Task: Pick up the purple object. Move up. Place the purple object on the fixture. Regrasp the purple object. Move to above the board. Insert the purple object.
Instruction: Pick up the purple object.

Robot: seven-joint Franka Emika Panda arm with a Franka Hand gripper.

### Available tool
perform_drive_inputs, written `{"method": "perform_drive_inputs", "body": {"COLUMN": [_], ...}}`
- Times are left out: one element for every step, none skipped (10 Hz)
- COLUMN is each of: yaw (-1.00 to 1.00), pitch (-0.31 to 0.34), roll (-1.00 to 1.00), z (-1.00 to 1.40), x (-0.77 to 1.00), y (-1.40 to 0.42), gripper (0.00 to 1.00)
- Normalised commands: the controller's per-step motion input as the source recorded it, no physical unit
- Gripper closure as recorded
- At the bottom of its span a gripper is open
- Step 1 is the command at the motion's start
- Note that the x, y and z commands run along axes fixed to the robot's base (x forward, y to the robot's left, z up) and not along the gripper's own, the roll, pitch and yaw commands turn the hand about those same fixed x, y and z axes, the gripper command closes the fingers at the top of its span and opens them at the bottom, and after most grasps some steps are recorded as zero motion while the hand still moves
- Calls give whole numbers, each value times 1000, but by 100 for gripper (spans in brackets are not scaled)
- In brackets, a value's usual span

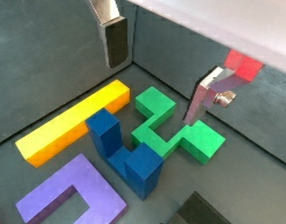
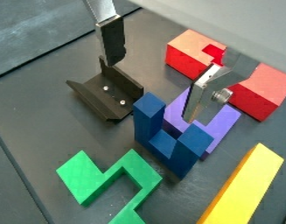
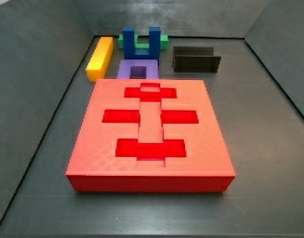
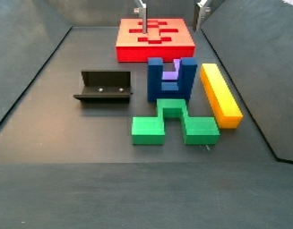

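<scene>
Red and flat, the board takes up a small part of the floor, its darker cut-outs waiting for a piece I have not yet brought. Beyond it the yellow bar, the green block and the blue block crowd together, and the purple object lies flat on the floor just beside the blue one, between it and the board, so the blue prongs hide part of it in one side view. The fixture stands apart, its top bare. My claw hangs above the pieces, spread wide and holding nothing; in one side view only the tips of my fingers show at the frame's edge.
</scene>
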Motion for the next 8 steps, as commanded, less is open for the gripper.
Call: {"method": "perform_drive_inputs", "body": {"yaw": [0,0,94,146,20,51,154,303], "pitch": [0,0,-11,0,43,0,-3,-26], "roll": [0,0,27,144,229,210,187,147], "z": [-40,-186,-266,-331,-349,-363,-377,-366], "x": [29,114,154,226,186,120,0,0], "y": [-9,-243,-511,-743,-820,-831,-806,-700], "gripper": [0,0,0,0,0,0,0,0]}}
